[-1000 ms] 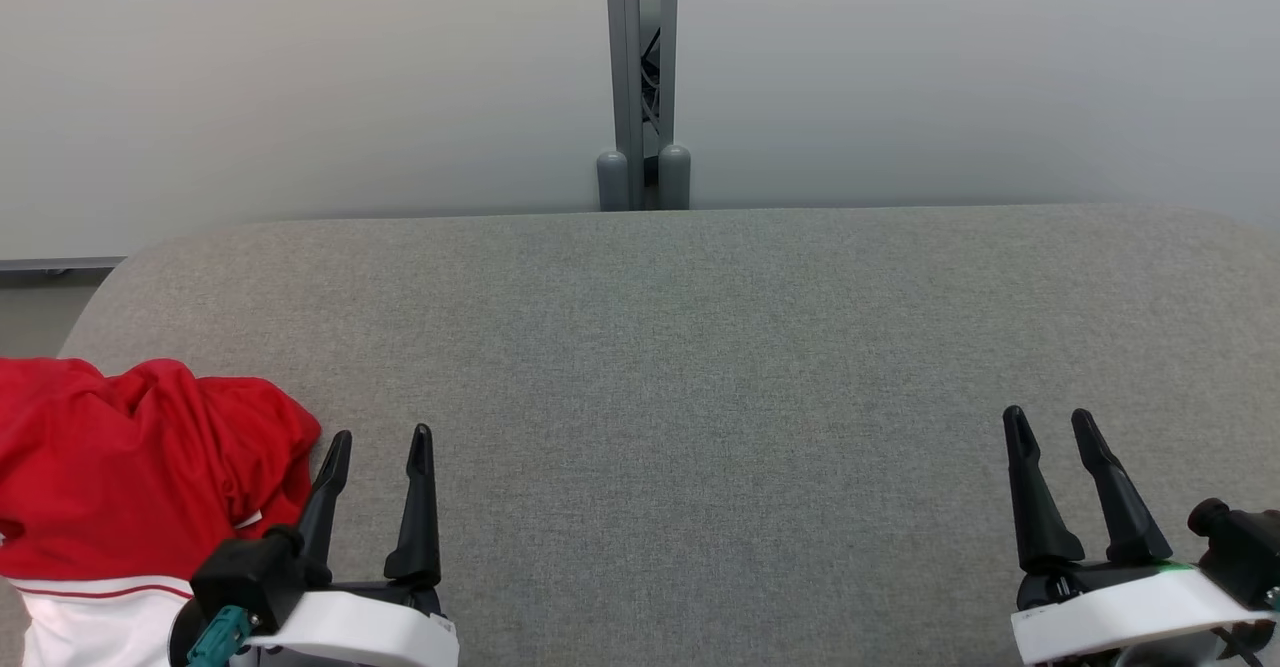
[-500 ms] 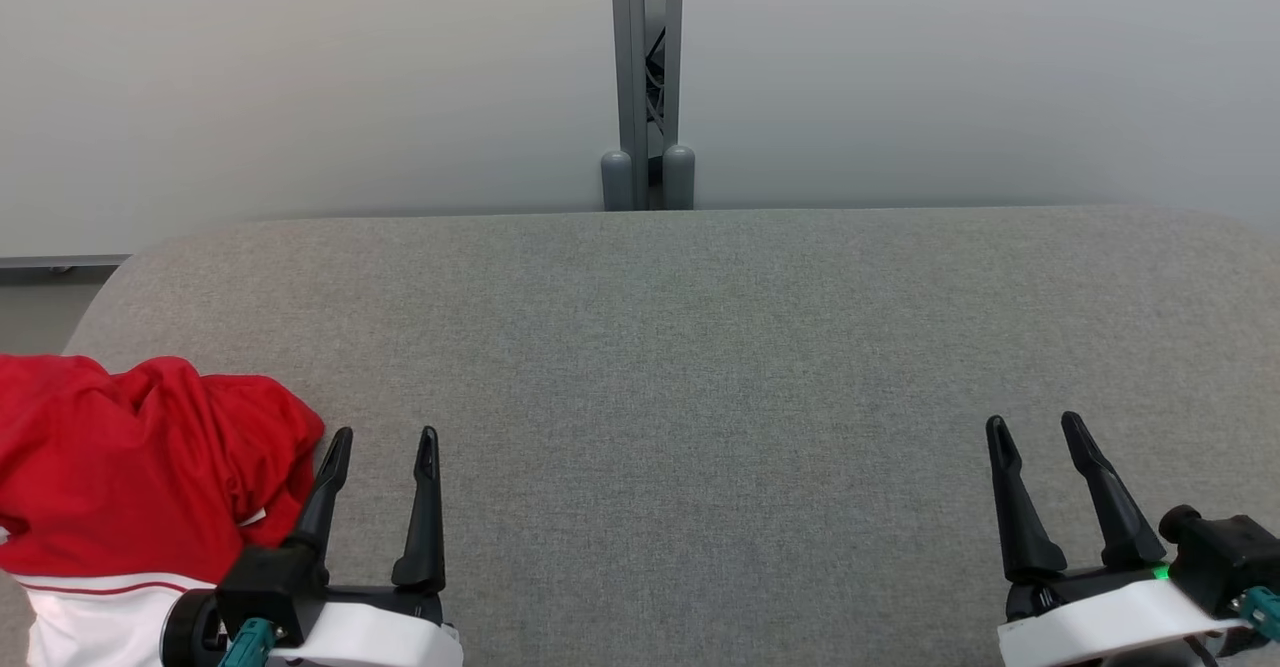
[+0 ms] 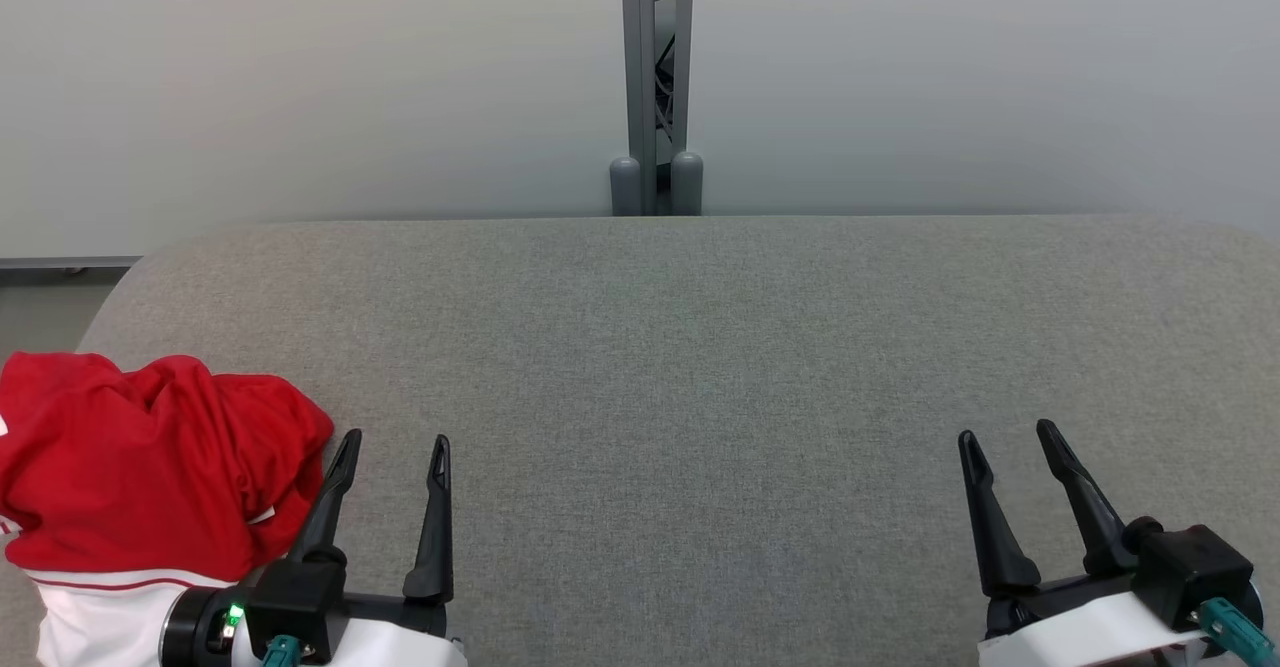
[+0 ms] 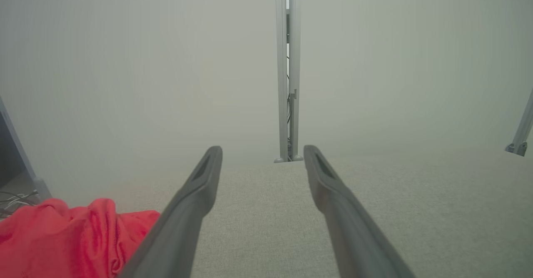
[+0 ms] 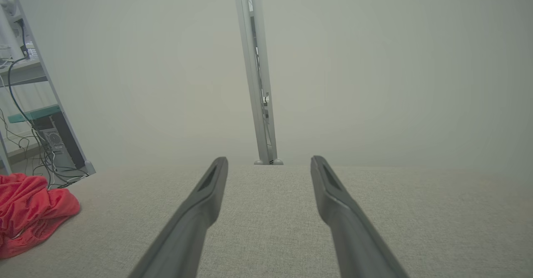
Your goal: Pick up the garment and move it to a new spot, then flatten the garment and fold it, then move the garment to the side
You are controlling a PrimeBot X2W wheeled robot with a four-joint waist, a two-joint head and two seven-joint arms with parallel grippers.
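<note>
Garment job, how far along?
Done: nothing; the red garment lies crumpled at the left end of the table. In hand: nothing; left claw and right claw are open and empty, the left one beside the heap. Left: pick up, move, flatten, fold, set aside.

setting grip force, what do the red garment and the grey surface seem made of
Red garment: thin, soft cloth, likely a knit jersey, matte; it lies in loose crumpled folds, with a white panel at its near edge. Grey surface: seems a woven fabric covering, matte, with a fine heathered weave and rounded corners; what lies beneath is hidden.
</note>
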